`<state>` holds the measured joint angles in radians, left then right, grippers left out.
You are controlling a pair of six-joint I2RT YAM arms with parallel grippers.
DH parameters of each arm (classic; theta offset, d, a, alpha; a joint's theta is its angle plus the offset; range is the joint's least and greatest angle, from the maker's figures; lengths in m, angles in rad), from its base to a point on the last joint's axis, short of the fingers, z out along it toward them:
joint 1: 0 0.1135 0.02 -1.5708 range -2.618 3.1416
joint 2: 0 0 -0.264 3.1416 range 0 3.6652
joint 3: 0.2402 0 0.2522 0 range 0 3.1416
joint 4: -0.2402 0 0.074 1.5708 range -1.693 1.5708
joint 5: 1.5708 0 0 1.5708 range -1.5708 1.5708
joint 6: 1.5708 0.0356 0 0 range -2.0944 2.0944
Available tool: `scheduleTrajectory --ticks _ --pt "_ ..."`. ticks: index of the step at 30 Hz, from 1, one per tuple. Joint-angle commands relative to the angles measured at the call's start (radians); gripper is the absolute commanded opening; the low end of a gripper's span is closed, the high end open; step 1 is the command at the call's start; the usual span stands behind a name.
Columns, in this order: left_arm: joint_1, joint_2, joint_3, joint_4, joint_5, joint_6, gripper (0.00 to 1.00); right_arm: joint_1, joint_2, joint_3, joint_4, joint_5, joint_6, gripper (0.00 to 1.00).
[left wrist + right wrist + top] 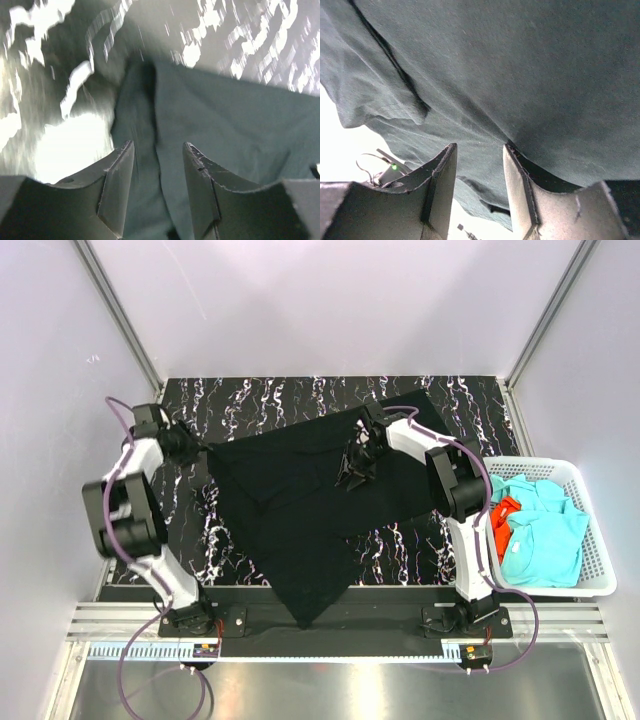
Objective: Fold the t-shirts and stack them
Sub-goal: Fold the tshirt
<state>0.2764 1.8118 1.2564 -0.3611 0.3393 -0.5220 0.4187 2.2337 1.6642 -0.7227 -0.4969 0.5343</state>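
The large black t-shirt (290, 510) lies spread and creased across the marbled table, one corner hanging over the near edge. My left gripper (197, 448) is at the shirt's far left corner. In the left wrist view it (157, 145) is open, with a fold of the shirt (225, 115) running between the jaws. My right gripper (352, 472) is over the shirt's upper middle, where the cloth bunches. In the right wrist view it (479, 146) is open, with the cloth (520, 60) right in front of the jaws. Turquoise shirts (545, 535) and an orange-red one (503, 512) lie in the basket.
The white lattice basket (590, 540) stands at the table's right edge, beside the right arm's base. The black marbled table (260, 400) shows bare along the back and at the front left. Grey walls enclose the table on three sides.
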Motion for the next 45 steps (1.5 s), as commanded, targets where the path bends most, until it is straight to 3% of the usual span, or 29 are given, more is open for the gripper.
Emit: scheduleTrajectory --ticks 1,4,8,12,18,28,40,43,44,45 --pt "-0.049 -0.223 -0.118 -0.002 0.029 0.010 0.48 0.000 -0.043 0.008 0.066 -0.017 0.025 0.50" --pt "-0.147 -0.339 -0.277 0.030 0.108 0.010 0.59 0.022 -0.049 -0.038 0.202 -0.071 0.113 0.52" --pt "-0.287 -0.435 -0.480 0.114 0.159 -0.038 0.61 0.035 -0.055 -0.109 0.392 -0.126 0.219 0.54" --pt "-0.329 -0.465 -0.551 0.154 0.138 -0.047 0.63 0.038 -0.060 -0.185 0.506 -0.169 0.319 0.54" --pt "-0.342 -0.414 -0.546 0.180 0.142 -0.049 0.63 0.038 -0.108 -0.227 0.487 -0.129 0.257 0.53" --pt "-0.355 -0.353 -0.563 0.205 0.142 -0.084 0.58 -0.034 -0.160 -0.294 0.310 -0.025 0.106 0.55" --pt "-0.362 -0.338 -0.531 0.217 0.162 -0.095 0.58 -0.011 -0.194 -0.150 0.232 -0.058 -0.033 0.55" --pt "-0.375 -0.310 -0.520 0.223 0.174 -0.105 0.50 0.005 -0.161 -0.107 0.233 -0.087 -0.030 0.55" --pt "-0.378 -0.298 -0.516 0.223 0.182 -0.111 0.42 0.017 -0.151 -0.084 0.233 -0.113 -0.025 0.55" --pt "-0.378 -0.292 -0.509 0.225 0.193 -0.119 0.25 0.023 -0.126 -0.072 0.233 -0.127 -0.026 0.54"
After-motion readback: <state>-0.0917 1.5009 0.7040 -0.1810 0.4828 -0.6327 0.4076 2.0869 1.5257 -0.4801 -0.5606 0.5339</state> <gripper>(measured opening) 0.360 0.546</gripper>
